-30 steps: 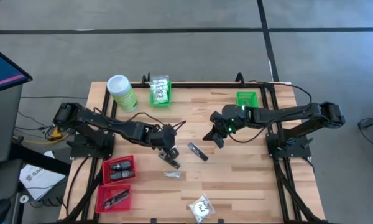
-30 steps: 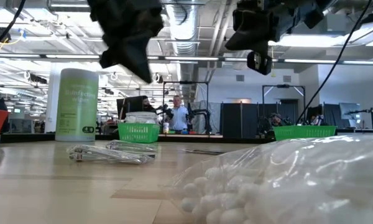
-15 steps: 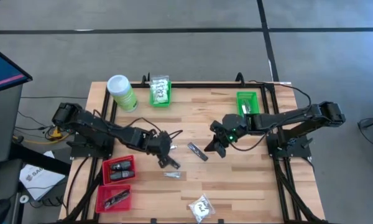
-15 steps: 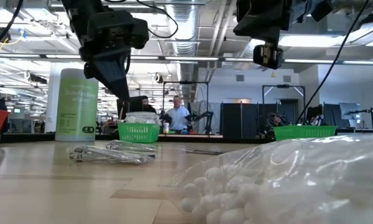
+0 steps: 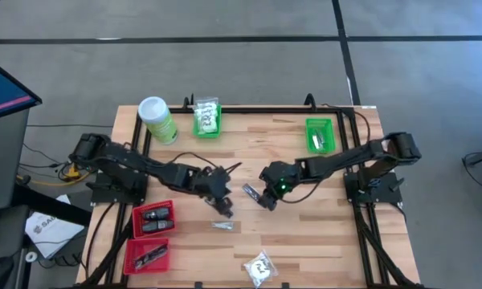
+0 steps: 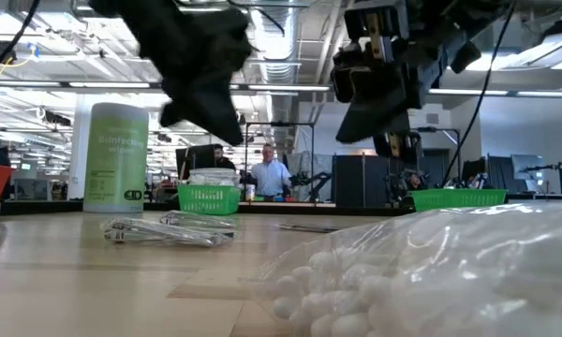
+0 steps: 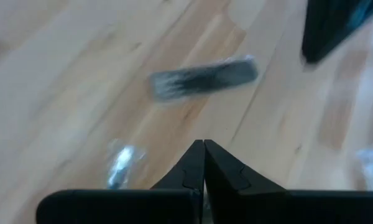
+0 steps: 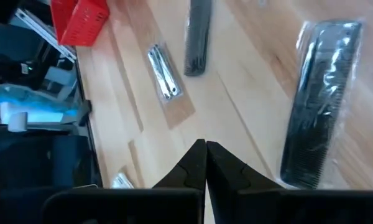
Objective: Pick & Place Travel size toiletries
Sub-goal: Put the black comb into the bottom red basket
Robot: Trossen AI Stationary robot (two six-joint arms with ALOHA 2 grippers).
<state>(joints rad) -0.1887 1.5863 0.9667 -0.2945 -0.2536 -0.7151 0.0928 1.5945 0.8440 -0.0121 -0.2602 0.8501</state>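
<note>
From above, my right claw (image 5: pixel 267 197) hangs just beside a dark comb (image 5: pixel 255 195) in the middle of the table (image 5: pixel 305 241). My right wrist camera shows more: the comb (image 8: pixel 320 102) sits in a clear wrapper, and my fingers (image 8: pixel 199 165) are pressed together, holding nothing. My left claw (image 5: pixel 222 205) is closed too, near a silvery sachet (image 5: pixel 221 225).

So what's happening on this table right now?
Two robot arms are sorting small toiletries into baskets. Both grippers are shut and empty. The right gripper hangs over a wrapped dark comb mid-table; the left gripper is just beside it, above a silvery sachet. A white packet waits near the front edge. The red baskets and green baskets already hold items.
</note>
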